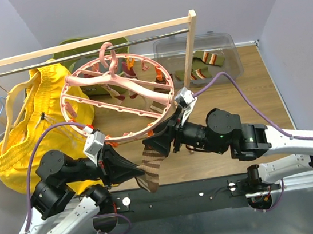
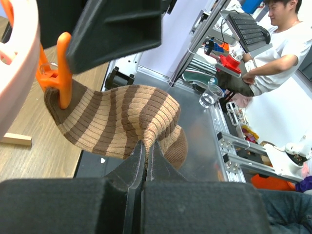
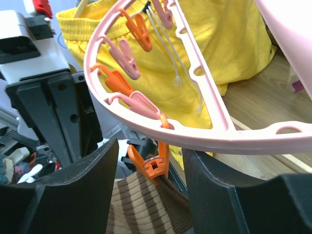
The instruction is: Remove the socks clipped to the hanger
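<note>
Wooden table (image 1: 258, 98) beneath rail. Sock (image 2: 117, 117) hung under clip (image 3: 153, 165) at hanger (image 3: 219, 139) near rim. Clip straddled by right gripper (image 3: 150, 152), jaws apart. Sock pinched lower down by closed left gripper (image 2: 145, 161).

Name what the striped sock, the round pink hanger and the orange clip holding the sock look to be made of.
The striped sock looks like knitted fabric, maybe cotton: fine ribs, soft folds. The hanger looks like moulded plastic, smooth with a slight sheen. The clip seems the same hard plastic, glossy orange, perhaps with a metal spring at its hinge.
</note>
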Available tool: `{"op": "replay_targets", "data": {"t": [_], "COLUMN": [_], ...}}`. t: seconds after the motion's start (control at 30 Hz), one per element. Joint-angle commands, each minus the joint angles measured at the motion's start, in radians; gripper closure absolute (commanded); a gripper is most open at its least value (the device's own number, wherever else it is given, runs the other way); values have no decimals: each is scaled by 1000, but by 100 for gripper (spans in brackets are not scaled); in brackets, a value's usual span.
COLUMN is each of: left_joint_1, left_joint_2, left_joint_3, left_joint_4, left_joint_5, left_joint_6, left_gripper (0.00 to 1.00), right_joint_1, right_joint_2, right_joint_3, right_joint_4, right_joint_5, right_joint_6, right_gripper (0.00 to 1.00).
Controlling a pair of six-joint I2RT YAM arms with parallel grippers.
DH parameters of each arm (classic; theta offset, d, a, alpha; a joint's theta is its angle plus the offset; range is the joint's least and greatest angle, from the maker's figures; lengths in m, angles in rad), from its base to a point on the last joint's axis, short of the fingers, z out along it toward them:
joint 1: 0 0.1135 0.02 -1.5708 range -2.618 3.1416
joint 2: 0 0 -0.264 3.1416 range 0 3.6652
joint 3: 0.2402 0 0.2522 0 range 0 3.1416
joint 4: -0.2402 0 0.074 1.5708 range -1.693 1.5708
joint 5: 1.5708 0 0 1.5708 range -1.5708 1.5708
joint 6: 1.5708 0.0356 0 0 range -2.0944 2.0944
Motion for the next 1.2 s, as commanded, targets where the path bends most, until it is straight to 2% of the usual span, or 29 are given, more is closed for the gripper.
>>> {"op": "replay_targets", "data": {"t": [0.0,0.2,0.23,0.33,0.37,0.4,0.53,0.57,0.6,0.63,0.67,0.7,0.73,0.77,0.87,1.0,1.17], "left_joint_1": [-1,-1,-1,-1,-1,-1,-1,-1,-1,-1,-1,-1,-1,-1,-1,-1,-1], "left_joint_2": [-19,-33,-34,-43,-43,-45,-42,-36,-33,-27,-19,-16,-14,-11,-13,-14,4], "left_joint_3": [-4,-9,-12,-18,-20,-20,-20,-14,-7,-1,5,9,13,16,3,8,14], "left_joint_4": [20,15,15,14,14,9,-9,-15,-32,-35,-35,-31,-31,-28,-9,-20,-31], "left_joint_5": [38,30,29,27,30,32,49,49,49,47,47,47,41,38,35,24,19], "left_joint_6": [-8,-6,-8,-14,-16,-14,1,9,23,29,32,34,37,37,32,34,38], "left_gripper": [100,100,100,100,100,100,100,100,100,100,100,100,100,100,100,100,100], "right_joint_1": [6,6,6,6,6,6,6,6,6,6,7,6,6,6,6,6,6], "right_joint_2": [21,9,3,-14,-19,-22,-46,-48,-50,-43,-39,-36,-33,-36,-66,-164,-192], "right_joint_3": [7,4,1,-8,-16,-19,-49,-51,-52,-46,-39,-26,-20,-17,-51,-155,-216], "right_joint_4": [42,45,41,27,19,16,5,1,-7,-18,-53,-71,-90,-129,-131,-47,33], "right_joint_5": [-2,18,32,50,55,59,72,72,73,72,72,69,64,55,-14,-121,-302], "right_joint_6": [1,13,14,28,33,44,65,70,79,83,90,100,109,117,133,125,136], "right_gripper": [39,57,66,84,95,99,99,97,89,76,50,40,33,21,2,0,0]}}
